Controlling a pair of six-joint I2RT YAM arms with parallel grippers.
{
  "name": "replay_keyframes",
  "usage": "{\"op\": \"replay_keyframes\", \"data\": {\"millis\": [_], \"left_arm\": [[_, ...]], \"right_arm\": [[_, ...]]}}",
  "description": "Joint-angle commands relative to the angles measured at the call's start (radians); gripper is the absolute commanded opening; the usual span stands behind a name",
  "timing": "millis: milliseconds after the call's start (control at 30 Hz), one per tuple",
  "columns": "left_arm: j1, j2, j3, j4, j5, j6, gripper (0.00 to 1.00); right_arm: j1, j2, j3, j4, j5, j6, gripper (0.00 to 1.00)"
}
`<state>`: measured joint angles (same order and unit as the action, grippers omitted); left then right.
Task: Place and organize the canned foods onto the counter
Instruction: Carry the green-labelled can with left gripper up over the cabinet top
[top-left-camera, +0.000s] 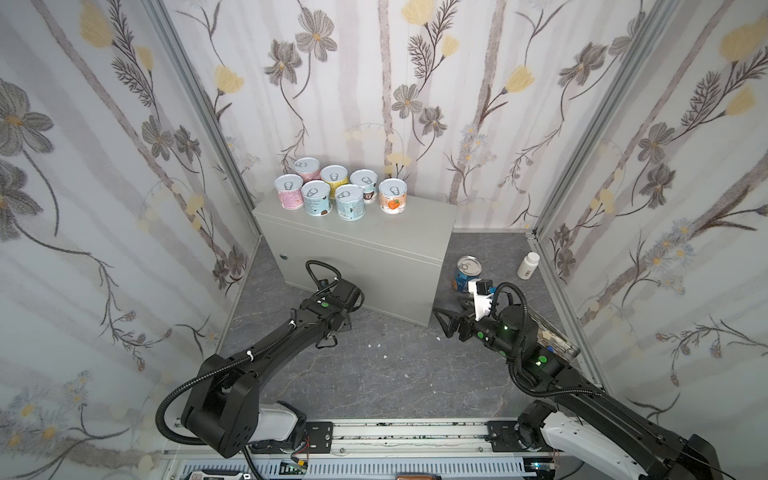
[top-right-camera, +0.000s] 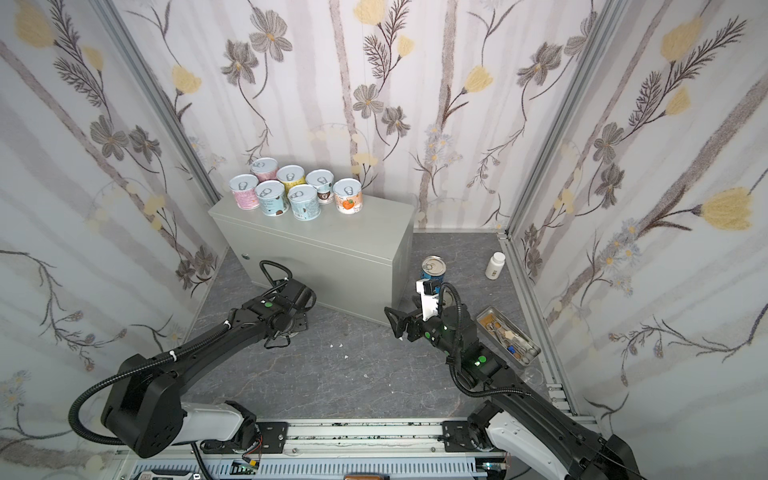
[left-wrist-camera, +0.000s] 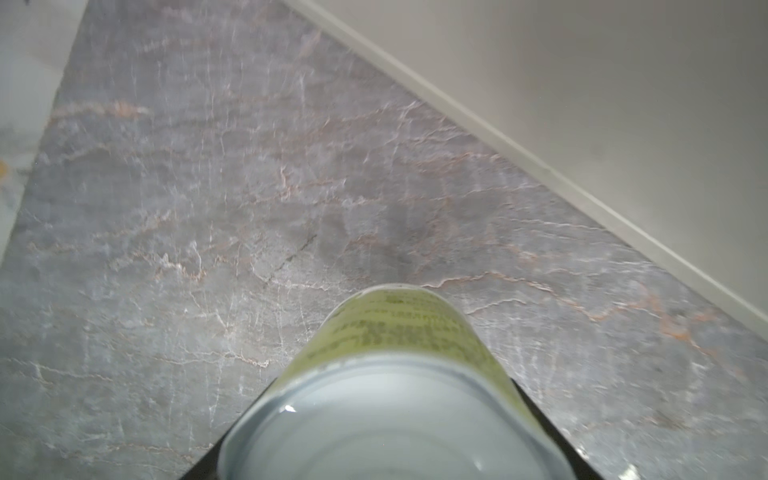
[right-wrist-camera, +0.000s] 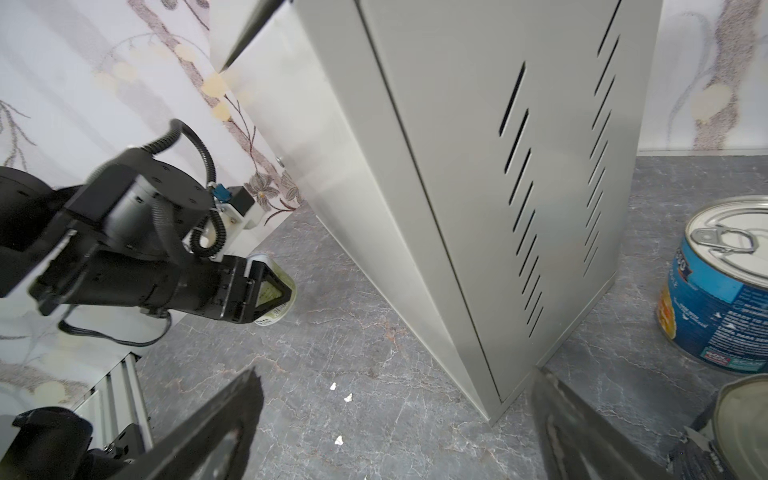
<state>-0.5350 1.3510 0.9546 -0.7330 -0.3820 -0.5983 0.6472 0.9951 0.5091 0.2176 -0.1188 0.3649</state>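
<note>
Your left pincer (right-wrist-camera: 272, 297) is clamped on a green-label can (left-wrist-camera: 395, 332), low over the dark marbled floor (top-left-camera: 374, 374) and just in front of the worktop (top-left-camera: 415, 224). From the right wrist view I can't tell whether the can's base touches the floor or sits just clear of it. In both top views the wrist hides that can.

Your right pincer (top-left-camera: 445, 322) is spread wide with nothing in it, near the worktop's front right corner.

On the worktop's rear left, seven short cans (top-left-camera: 337, 192) stand upright in two tight rows. A tall blue can (top-left-camera: 466, 273) stands on the floor just right of the worktop, beyond the right pincer. A white bottle (top-left-camera: 528, 265) stands farther right, by the wall.

The right wrist view also catches the edge of another can (right-wrist-camera: 744, 419) beside a finger; its label isn't readable.
</note>
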Motion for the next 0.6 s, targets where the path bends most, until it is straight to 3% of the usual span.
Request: {"op": "replay_keyframes", "data": {"millis": [0,300,567], "left_arm": [[-0.028,-0.017,0.092,-0.082,-0.047,0.107,0.34],[-0.099,0.045,0.432,-0.324,-0.042,0.215,0.34],[-0.114,0.044,0.625,-0.374,0.06,0.263,0.31]], "right_arm": [[-0.003,0.015,0.023,-0.005,0.04,-0.015,1.0],[-0.003,0.058,0.081,-0.072,0.041,-0.002,1.0],[0.001,0.045,0.145,-0.174,0.083,-0.009,1.0]]}}
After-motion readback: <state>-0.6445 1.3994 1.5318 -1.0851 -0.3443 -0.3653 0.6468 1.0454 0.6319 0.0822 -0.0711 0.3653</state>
